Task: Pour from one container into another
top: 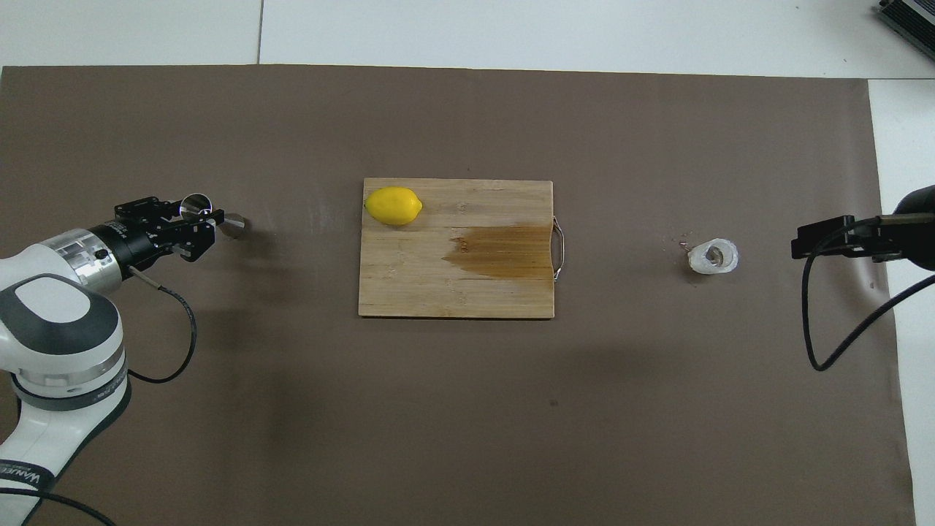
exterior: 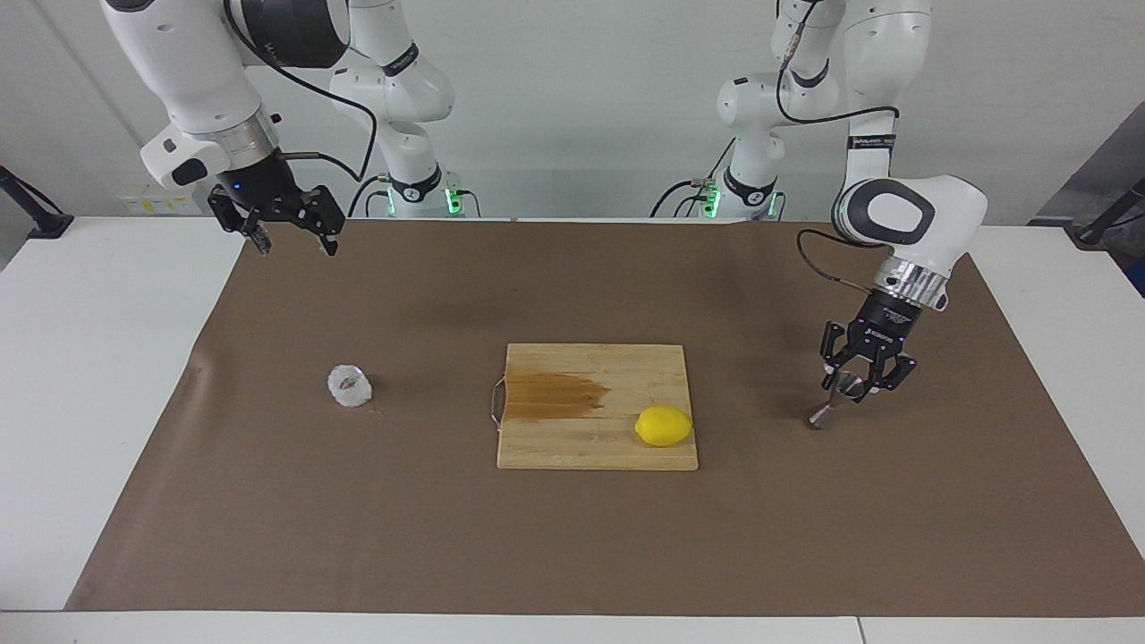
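I see a shiny metal jigger (exterior: 834, 401), a sparkly textured glass cup (exterior: 350, 385), a stained wooden cutting board (exterior: 597, 407), a waxy lemon (exterior: 664, 426), matt brown paper (exterior: 572, 537).

Little lettering shows. In the overhead view, a grey band (top: 22, 478) low on the left arm carries pale capital letters that seem to start "WAN", the rest cut off. A similar lettered band (exterior: 869, 141) circles that arm in the facing view, too small to read.
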### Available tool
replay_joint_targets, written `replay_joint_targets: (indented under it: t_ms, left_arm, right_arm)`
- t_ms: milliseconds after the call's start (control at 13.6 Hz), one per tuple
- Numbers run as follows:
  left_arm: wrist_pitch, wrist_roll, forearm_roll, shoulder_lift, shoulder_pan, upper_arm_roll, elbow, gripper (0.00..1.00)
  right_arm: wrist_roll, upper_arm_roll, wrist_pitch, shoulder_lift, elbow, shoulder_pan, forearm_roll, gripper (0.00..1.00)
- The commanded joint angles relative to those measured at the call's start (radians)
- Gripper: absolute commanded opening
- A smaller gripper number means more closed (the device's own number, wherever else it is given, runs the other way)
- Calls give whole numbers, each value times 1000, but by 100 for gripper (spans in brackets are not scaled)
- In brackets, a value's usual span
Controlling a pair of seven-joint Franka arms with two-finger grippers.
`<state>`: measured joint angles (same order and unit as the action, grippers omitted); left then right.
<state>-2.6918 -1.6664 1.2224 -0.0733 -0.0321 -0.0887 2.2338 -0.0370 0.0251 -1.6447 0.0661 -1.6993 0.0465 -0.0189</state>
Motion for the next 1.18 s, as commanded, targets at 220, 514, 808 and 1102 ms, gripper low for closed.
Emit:
replay_joint_targets:
  t_ms: [220, 514, 808, 1102]
  left_arm:
    - [10, -105, 19, 40, 154, 7, -45, 0]
    - [-5, -161, 8, 69, 267, 7, -57, 0]
    - [-5, -159, -26, 63, 381, 3, -98, 0]
    - [-26, -209, -55, 50, 469, -3, -123, 0]
  right_arm:
    - [20, 6, 19, 3, 9, 12, 2, 100]
    - [20, 6, 19, 3, 9, 12, 2, 100]
    - [20, 6, 19, 3, 9, 12, 2, 100]
    - [20, 6, 19, 3, 9, 12, 2, 100]
